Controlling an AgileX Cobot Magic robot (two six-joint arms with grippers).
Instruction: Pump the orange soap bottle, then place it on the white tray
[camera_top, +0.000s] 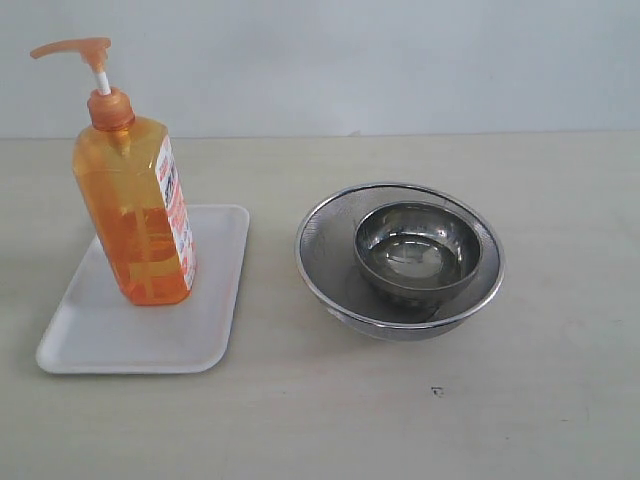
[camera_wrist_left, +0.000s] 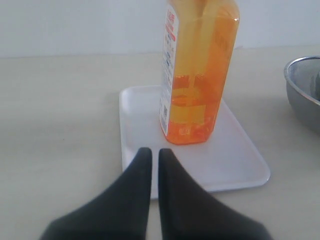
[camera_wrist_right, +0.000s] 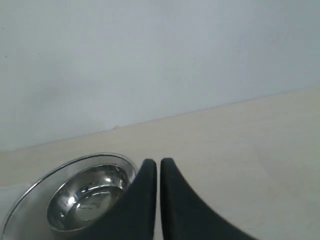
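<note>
The orange soap bottle (camera_top: 135, 215) stands upright on the white tray (camera_top: 120, 335) at the table's left, pump head pointing left, white-and-red label on its right side. Neither arm shows in the exterior view. In the left wrist view the bottle (camera_wrist_left: 197, 75) rests on the tray (camera_wrist_left: 235, 160); my left gripper (camera_wrist_left: 154, 151) is shut and empty, its tips over the tray's near edge, short of the bottle. My right gripper (camera_wrist_right: 156, 162) is shut and empty, beside the steel bowls (camera_wrist_right: 75, 197).
A small steel bowl (camera_top: 420, 250) sits inside a wider steel mesh bowl (camera_top: 330, 255) right of the tray. The mesh bowl's rim (camera_wrist_left: 302, 85) shows at the left wrist view's edge. A small dark mark (camera_top: 436, 391) lies on the beige table.
</note>
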